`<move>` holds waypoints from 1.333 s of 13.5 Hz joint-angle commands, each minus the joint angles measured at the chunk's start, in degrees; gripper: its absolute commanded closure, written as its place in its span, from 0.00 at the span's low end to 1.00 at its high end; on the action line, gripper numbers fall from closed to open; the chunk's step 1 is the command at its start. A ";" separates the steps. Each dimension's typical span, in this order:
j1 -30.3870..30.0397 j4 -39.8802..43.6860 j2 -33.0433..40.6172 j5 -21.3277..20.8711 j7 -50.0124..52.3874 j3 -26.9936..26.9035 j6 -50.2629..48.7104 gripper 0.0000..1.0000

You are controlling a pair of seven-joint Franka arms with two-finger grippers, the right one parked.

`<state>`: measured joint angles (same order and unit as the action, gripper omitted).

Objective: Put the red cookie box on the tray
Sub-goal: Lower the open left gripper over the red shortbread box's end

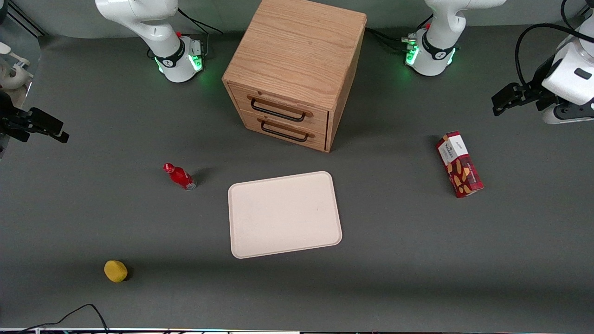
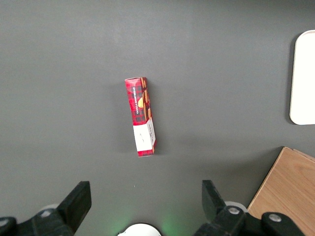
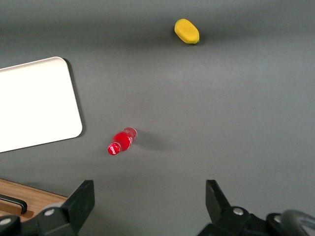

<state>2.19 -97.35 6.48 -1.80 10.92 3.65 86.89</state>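
Open claw [image 2: 142, 206] above flat-lying dark-red, white-ended red cookie box [image 2: 141, 116].

I see the tray [image 1: 284, 214] flat on the table [image 1: 399, 260], in front of the cabinet [image 1: 292, 69] with its 2 drawers. The box [image 1: 458, 163] lies flat on the table toward the working arm's end, well apart from the tray. My gripper [image 1: 503, 103] hangs above the table, fingers spread, farther from the front camera than the box and not touching it. The bottle [image 1: 179, 176] lies beside the tray toward the parked arm's end. The lemon [image 1: 115, 271] sits nearer the front camera than the bottle
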 commanded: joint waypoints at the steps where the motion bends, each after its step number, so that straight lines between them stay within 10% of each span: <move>1: -0.70 2.86 -1.64 0.31 0.24 0.92 -1.81 0.00; 6: -0.60 -2.37 -3.14 0.75 -3.09 0.30 0.55 0.00; 18: -1.31 -39.14 -4.87 4.51 -3.01 -6.55 44.93 0.00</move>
<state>1.07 -134.64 2.60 -0.09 8.70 -2.56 128.05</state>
